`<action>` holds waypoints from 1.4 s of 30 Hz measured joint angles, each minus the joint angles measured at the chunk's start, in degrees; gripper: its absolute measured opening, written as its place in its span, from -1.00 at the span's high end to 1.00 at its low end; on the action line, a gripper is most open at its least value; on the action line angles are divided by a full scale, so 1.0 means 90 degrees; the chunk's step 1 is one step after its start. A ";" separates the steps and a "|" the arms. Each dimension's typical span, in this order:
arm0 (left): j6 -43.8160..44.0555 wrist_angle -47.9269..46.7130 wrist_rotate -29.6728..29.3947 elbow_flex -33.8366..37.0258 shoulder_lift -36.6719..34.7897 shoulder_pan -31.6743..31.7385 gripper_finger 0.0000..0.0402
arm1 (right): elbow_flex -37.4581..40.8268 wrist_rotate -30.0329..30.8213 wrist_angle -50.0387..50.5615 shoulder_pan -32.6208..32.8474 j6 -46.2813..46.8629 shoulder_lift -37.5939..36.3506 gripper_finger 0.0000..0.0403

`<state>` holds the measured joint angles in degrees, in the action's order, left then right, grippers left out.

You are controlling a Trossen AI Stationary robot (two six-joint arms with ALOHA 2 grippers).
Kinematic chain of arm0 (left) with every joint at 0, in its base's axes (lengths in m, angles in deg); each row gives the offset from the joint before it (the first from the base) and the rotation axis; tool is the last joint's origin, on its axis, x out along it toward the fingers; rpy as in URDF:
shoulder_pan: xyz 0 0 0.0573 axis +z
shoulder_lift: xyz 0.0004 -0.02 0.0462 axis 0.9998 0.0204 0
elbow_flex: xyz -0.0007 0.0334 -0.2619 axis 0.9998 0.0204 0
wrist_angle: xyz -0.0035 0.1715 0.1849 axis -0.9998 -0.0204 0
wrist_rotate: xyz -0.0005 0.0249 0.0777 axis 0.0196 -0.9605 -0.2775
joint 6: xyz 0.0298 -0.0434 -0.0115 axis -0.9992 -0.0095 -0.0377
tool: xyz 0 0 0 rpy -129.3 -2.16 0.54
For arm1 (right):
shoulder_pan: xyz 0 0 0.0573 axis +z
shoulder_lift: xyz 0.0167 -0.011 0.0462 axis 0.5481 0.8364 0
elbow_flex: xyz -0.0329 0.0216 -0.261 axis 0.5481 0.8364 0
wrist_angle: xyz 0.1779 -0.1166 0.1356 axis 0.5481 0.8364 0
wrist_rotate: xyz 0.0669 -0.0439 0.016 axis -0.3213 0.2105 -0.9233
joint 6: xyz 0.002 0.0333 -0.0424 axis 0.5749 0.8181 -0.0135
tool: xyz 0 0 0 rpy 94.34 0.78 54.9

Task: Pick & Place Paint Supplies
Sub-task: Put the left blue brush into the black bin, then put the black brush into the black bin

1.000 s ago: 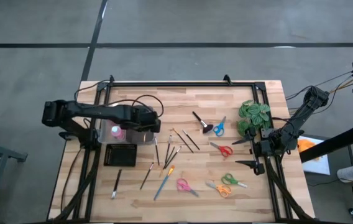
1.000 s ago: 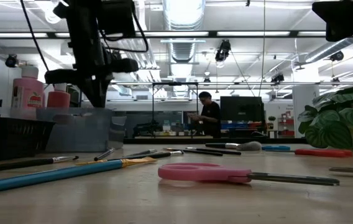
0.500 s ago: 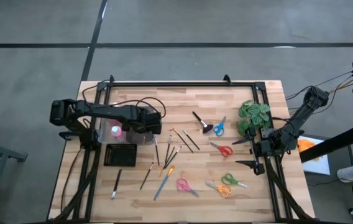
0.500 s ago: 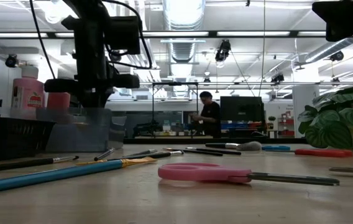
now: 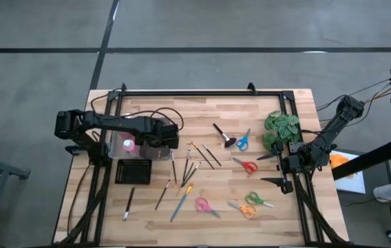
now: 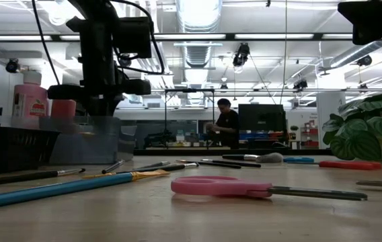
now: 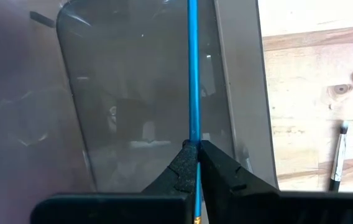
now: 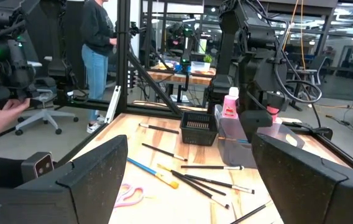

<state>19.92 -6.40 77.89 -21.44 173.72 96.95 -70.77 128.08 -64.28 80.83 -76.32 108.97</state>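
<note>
Wooden tabletop (image 5: 264, 213) is carrying the loose brushes while I am holding my left pincer (image 7: 196, 152) clamped on a thin blue paintbrush (image 7: 193, 74), light, stiff and slippery, pinched partway along its handle directly over the clear bin (image 7: 133, 99) beneath my fingertips.

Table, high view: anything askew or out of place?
Nothing spilled or damaged. Loose paintbrushes lie scattered at mixed angles mid-table, with several scissors among them. The left end effector is shut on a blue paintbrush over the clear bin.
</note>
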 joint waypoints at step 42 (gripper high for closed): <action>-0.1136 -0.0439 -0.0062 -0.1385 -0.0034 -0.0827 0.51 | 0.0000 0.0000 -0.0002 0.0000 -0.0010 0.0000 -0.69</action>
<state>9.70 -10.35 77.34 -33.90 173.41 89.51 -70.77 128.08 -64.29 80.83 -76.41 108.97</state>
